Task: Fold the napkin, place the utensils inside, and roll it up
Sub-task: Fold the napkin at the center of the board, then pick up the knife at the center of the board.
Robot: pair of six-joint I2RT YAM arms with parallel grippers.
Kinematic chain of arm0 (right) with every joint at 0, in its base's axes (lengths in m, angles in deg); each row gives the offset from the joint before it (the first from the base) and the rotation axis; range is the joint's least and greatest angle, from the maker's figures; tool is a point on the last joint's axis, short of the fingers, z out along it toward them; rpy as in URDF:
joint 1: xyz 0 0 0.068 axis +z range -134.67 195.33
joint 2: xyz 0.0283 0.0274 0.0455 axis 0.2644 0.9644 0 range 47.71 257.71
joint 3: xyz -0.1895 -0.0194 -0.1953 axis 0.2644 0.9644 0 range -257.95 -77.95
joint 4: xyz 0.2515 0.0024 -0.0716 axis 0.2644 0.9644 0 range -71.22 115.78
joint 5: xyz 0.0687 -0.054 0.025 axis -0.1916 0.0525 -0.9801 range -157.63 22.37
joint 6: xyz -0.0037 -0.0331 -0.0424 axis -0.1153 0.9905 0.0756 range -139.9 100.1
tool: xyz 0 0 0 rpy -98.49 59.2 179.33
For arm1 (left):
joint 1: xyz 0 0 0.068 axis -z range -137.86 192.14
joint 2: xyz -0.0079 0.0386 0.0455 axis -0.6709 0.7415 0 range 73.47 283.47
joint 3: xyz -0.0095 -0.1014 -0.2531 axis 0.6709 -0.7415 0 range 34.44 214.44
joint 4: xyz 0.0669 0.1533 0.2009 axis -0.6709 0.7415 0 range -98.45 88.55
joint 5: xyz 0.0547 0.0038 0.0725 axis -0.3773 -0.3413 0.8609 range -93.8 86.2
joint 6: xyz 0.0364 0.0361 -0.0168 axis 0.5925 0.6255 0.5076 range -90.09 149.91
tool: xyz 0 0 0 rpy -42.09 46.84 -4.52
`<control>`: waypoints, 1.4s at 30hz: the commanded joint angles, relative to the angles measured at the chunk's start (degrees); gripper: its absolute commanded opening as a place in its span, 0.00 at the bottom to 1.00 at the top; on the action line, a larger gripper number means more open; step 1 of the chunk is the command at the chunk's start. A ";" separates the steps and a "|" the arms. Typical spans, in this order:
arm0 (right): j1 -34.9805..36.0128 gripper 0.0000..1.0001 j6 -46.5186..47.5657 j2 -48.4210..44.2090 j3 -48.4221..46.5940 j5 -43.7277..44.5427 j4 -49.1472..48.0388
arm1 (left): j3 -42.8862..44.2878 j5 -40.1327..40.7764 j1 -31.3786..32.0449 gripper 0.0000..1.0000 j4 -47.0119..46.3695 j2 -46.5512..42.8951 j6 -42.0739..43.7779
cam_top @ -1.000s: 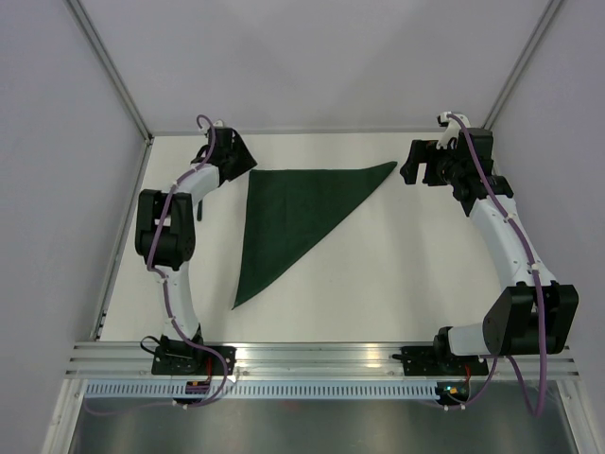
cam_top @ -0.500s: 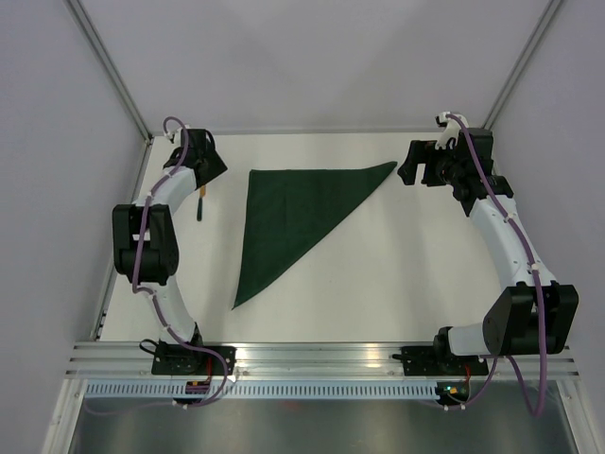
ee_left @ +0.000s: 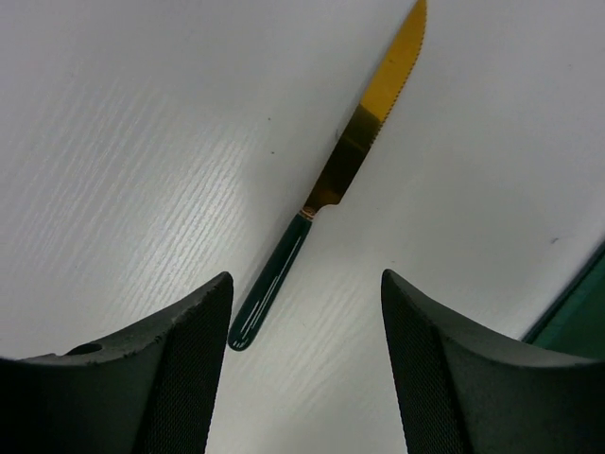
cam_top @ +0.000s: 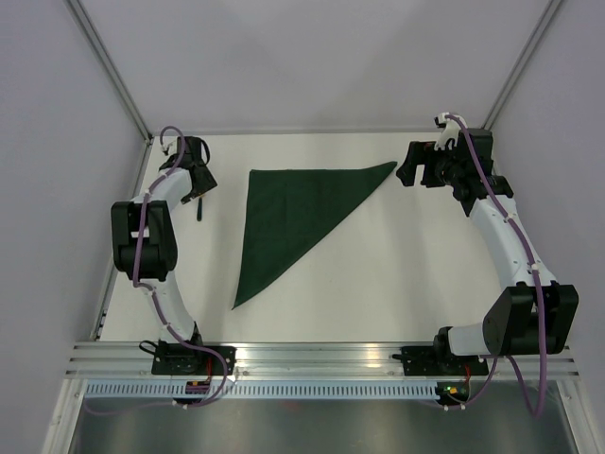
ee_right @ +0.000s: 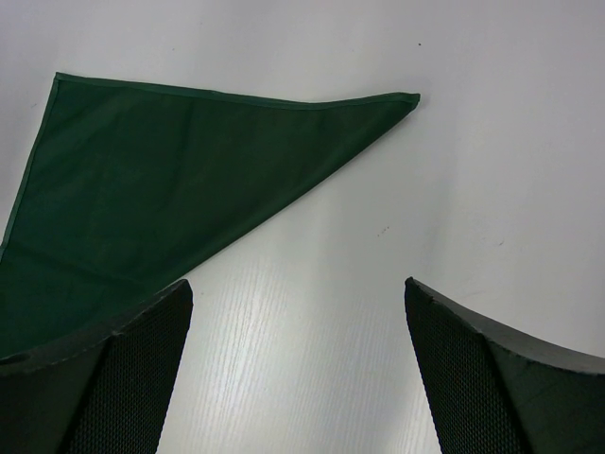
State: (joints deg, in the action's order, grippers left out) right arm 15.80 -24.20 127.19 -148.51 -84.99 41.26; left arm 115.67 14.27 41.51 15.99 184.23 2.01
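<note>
The dark green napkin (cam_top: 293,213) lies folded into a triangle in the middle of the table. Its tip shows in the right wrist view (ee_right: 161,180), and an edge shows in the left wrist view (ee_left: 581,312). A knife (cam_top: 199,206) with a gold blade and a dark green handle (ee_left: 321,203) lies left of the napkin. My left gripper (cam_top: 199,187) is open and empty just above the knife's handle end (ee_left: 307,284). That end lies close to the left finger. My right gripper (cam_top: 408,170) is open and empty by the napkin's right tip (ee_right: 298,288).
The white table (cam_top: 397,274) is walled by a metal frame rail (cam_top: 118,90) and grey side panels. The left arm's elbow (cam_top: 137,241) stands near the table's left edge. No other utensil shows.
My left arm has swung left, away from the napkin's top left corner, and now hangs over the knife. The right arm has barely moved. The napkin lies as before.
</note>
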 commanded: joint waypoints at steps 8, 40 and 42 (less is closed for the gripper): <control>-0.12 0.98 -1.07 -0.64 -2.12 -0.65 1.34 | 1.03 -1.54 -2.01 0.59 2.62 6.04 3.82; -0.12 0.98 -1.42 -0.47 -2.21 -1.53 1.43 | 3.85 -8.66 -2.19 0.02 4.47 3.95 6.72; -0.03 0.98 -1.24 -0.47 -2.30 -1.71 1.43 | 3.85 -9.62 -2.19 0.02 3.94 2.89 7.51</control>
State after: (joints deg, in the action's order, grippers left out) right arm 15.80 -24.22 127.19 -148.51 -86.02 41.98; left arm 118.29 7.62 39.57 19.34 191.38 6.46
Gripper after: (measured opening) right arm 0.979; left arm 0.184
